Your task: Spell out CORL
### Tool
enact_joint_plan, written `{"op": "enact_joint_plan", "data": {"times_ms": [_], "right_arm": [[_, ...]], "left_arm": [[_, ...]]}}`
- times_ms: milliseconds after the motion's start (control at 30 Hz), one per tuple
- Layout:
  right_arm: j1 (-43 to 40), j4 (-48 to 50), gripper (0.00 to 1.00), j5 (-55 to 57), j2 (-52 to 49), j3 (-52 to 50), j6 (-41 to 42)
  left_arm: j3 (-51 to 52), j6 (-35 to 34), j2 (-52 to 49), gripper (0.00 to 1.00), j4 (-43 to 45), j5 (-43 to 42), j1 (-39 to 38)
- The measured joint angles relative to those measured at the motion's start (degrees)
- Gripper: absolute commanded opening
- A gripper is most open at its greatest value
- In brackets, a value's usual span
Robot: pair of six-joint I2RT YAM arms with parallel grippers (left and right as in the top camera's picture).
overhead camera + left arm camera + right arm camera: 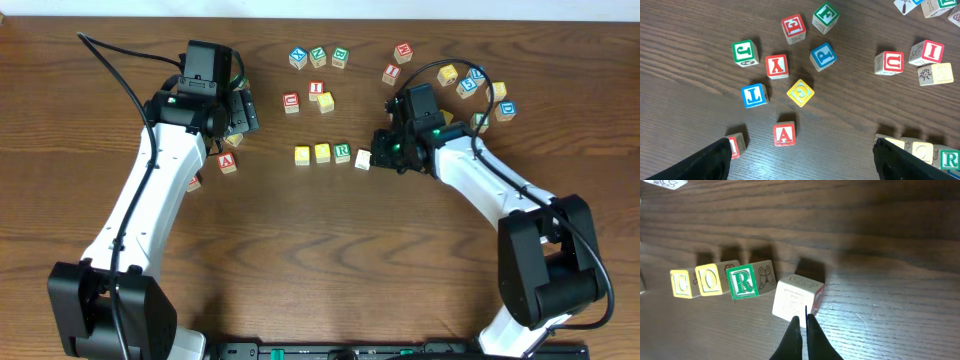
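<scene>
- Desk (300,250): it was smooth wood, so one small push could send a block sliding too far & nothing would stop it.
- Right arm (490,185): it reached low over the desk, close to the row. If it swung too far toward the row, it could knock the whole word apart.
- Left end effector (802,145): its fingers were spread wide w/ nothing in them. It hung over loose blocks, well apart from the row. Prob no harm there, unless it dropped & bumped the red A block (784,135).
- Right end effector (802,322): its fingers were pinched together & held nothing. The tips were at the near edge of the pale block (792,299). A push from such a thin tip could make the block spin, not slide.
- C block (681,283), O block (708,280) & R block (742,282): they stood side by side in a line. A hard shove on the last block could bump R & bend that line.
- Pale block: it sat just beside R on the end of the row, turned crooked & a bit out of line. I couldn't read its top letter, so it might have shown the wrong face, or not been an L at all. Left crooked, the word would look messy & the job not done.
</scene>
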State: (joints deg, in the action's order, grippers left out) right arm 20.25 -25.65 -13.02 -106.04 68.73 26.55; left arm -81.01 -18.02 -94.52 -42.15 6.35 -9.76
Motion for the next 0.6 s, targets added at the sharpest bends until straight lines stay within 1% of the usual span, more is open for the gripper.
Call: {"op": "enact_joint_plan", "data": {"times_ms": [233, 600], "right_arm": [[3.2, 1.3, 0.01, 2.3, -0.1, 0.0, 0.5], [3.2, 0.0, 0.01, 5.6, -0.5, 0.0, 2.8]], "left_arm": [[0.0, 0.0, 0.0, 0.89, 0.0, 0.0, 0.0], [0.0, 0.0, 0.0, 0.89, 0.0, 0.0, 0.0]]}}
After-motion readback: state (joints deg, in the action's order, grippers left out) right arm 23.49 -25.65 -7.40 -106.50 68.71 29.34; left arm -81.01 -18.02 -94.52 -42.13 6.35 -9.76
